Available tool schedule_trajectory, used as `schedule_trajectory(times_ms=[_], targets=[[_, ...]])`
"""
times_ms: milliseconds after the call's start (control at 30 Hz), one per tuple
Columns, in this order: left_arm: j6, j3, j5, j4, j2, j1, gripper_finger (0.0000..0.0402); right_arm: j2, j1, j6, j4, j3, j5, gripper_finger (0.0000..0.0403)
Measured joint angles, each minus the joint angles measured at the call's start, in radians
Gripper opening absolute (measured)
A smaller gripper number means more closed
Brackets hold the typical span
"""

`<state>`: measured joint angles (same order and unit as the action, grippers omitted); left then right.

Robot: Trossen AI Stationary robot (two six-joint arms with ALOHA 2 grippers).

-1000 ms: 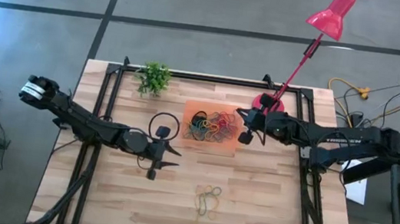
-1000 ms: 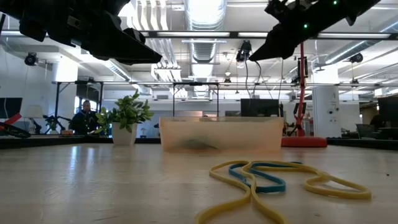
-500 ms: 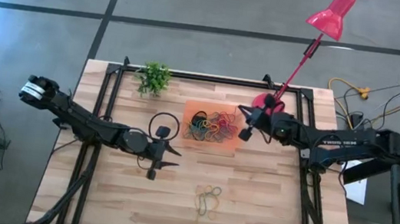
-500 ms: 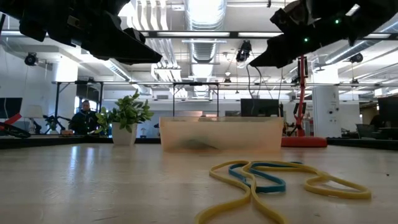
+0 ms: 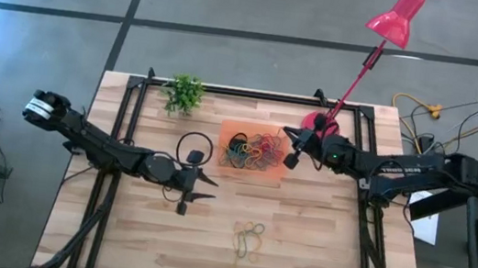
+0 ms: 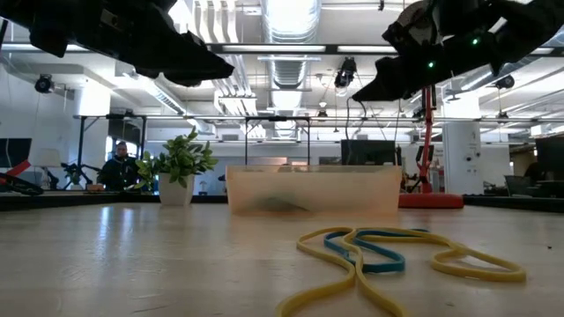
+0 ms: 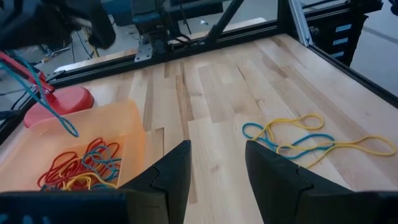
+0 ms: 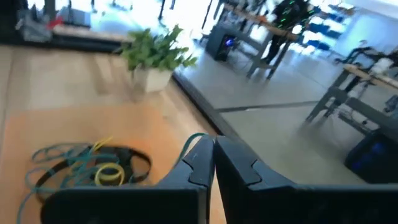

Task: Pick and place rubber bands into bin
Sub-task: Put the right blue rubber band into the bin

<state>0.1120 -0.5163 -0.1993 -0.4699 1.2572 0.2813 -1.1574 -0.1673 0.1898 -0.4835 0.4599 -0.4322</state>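
Note:
The bin (image 5: 270, 176) is an orange tray at the table's far middle. A heap of coloured rubber bands (image 5: 251, 149) lies inside it. A few yellow and blue bands (image 5: 250, 237) lie loose on the wood nearer the front edge. My right gripper (image 5: 290, 150) hovers over the bin's right edge, shut on a blue-green band. My left gripper (image 5: 206, 189) hangs open in the air left of the bin, with nothing between its fingers (image 7: 180, 165). It points toward the loose bands (image 7: 311, 140). My right gripper pinches a blue-green rubber band between its shut fingertips; a short arc of the band (image 8: 198, 138) shows beside them. The fingers reach in nearly level from the table's right side. The band's thin strands (image 7: 59, 115) hang slack below, over the bin.
A small potted plant (image 5: 184, 93) stands at the far left of the table. A red lamp's round base (image 5: 324, 124) sits just behind the bin's right corner, its arm rising to the right. Black frame rails run along the table's sides. Bare wood lies around the loose bands.
My right gripper has sunk a little over the bin's right edge and tipped its fingers up nearer to level, staying shut on the band. My left arm has kept still.

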Motion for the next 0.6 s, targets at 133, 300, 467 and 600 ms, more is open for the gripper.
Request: schedule_trajectory(times_ms=[133, 300, 467, 600], targets=[[0.000, 0.000, 0.000, -0.011, 0.000, 0.000, 0.0137, -0.078, 0.000, 0.013, -0.017, 0.013, 0.031, 0.0008], [-0.001, 0.000, 0.000, -0.014, 0.000, 0.000, 0.0137, -0.173, -0.007, 0.027, -0.028, 0.060, 0.032, 0.0008], [-0.001, 0.000, 0.000, -0.012, 0.000, 0.000, 0.0137, -0.241, -0.018, 0.035, -0.029, 0.111, 0.033, 0.0009], [-0.001, 0.008, 0.000, -0.011, 0.000, 0.000, 0.0137, -0.283, -0.018, 0.058, -0.023, 0.141, 0.093, 0.0024]])
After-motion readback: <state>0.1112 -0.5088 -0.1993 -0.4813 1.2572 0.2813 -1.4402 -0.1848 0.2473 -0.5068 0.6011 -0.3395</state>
